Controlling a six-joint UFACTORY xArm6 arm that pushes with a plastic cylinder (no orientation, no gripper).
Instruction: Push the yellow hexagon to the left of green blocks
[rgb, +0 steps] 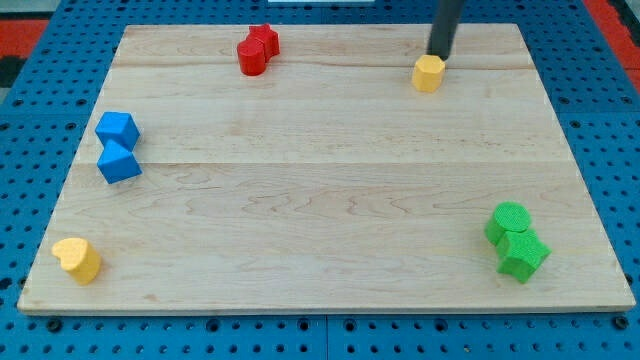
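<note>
**Tip at the yellow hexagon, top right of the desk**

Wooden desk (330, 200), pale planks, seen from slightly above; blue pegboard surround (620, 150) on all sides.

My tip (438, 54): lower end of the dark rod, coming down from the view's top edge, right of centre. It stands just above the yellow hexagon (428, 73) in the view, at that block's upper right edge. Touching or a hair apart: cannot tell from this angle. No claw on this arm, only the plain rod, so nothing opens, closes or grips.

Yellow hexagon: near the desk's top edge, right of centre. Well apart from the green pair, which lies far below it toward the bottom right corner.

Green blocks: green cylinder (508, 222) and a green angular block (524, 255), exact shape unclear. They touch, the cylinder being the upper of the two and slightly to the left.

Other blocks:
- Red pair at the top, left of centre: a red cylinder (250, 57) with a red star-like block (265, 40) pressed against its upper right.
- Blue pair on the left side: blue cube (118, 129) above a second blue block (120, 163), touching.
- Yellow heart-shaped block (77, 258) alone near the bottom left corner.
</note>
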